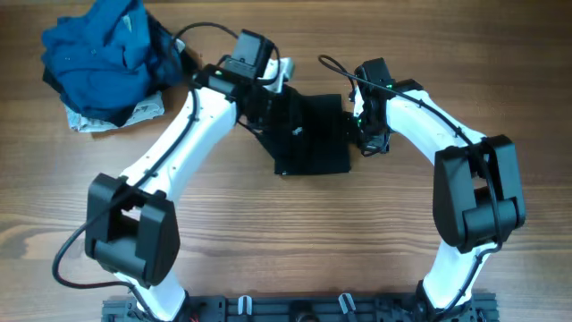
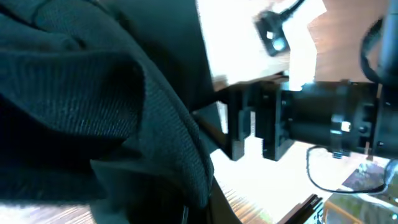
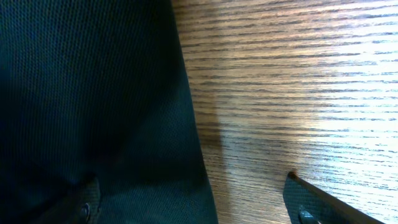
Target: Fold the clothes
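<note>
The black shirt (image 1: 313,134) is being gripped at ten o'clock by the left gripper (image 1: 266,100); the right gripper (image 3: 194,208) is being held open at three o'clock.

My left arm (image 1: 179,143) and right arm (image 1: 429,116) bend in toward each other over the table (image 1: 268,233), my left tool (image 1: 261,91) pinched shut on the black shirt (image 1: 313,134), my right tool (image 1: 371,143) pointing down with its fingers (image 3: 309,213) spread wide.

Bare wooden table (image 1: 295,224) lies open before the black shirt (image 1: 313,143). A blue garment pile (image 1: 103,54) blocks the far-left corner. The left arm (image 1: 179,139) and right arm (image 1: 429,112) flank the shirt.
</note>
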Robot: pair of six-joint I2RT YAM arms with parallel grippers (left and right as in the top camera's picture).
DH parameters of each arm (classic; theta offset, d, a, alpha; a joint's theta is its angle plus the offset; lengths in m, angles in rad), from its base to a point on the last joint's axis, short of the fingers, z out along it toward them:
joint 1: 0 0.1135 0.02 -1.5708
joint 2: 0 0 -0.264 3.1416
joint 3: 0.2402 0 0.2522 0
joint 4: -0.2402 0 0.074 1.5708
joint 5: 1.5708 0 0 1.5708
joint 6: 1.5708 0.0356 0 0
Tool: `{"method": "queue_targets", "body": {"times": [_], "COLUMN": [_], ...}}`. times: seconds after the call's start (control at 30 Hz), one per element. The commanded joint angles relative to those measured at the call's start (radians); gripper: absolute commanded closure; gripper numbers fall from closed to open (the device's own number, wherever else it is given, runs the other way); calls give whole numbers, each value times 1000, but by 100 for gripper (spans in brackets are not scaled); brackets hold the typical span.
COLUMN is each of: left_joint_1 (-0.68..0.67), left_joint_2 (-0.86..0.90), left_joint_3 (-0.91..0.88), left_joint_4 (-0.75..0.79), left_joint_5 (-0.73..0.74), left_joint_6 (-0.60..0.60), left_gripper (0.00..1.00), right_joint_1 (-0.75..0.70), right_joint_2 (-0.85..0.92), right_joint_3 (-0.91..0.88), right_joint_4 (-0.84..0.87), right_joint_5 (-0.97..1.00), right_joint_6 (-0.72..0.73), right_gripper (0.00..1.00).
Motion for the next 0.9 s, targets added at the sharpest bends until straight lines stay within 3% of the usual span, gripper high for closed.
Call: {"method": "queue_targets", "body": {"times": [0.0,0.33,0.63,0.87], "left_joint_1": [-39,-106,-149,-150], "left_joint_2": [-25,-19,69,103], "left_joint_3": [27,27,26,26], "left_joint_4": [32,55,89,169], "left_joint_5": [6,-59,-65,-65], "left_joint_6": [-26,-33,-34,-48], "left_gripper": [96,85,90,74], "right_joint_1": [11,-8,-99,-200], "right_joint_2": [43,32,16,-24], "right_joint_3": [2,12,120,311], "right_joint_4": [1,-8,-122,-295], "right_joint_5": [-8,-21,-5,2], "right_joint_6": [22,25,7,-45], "right_gripper": [6,5,5,4]}}
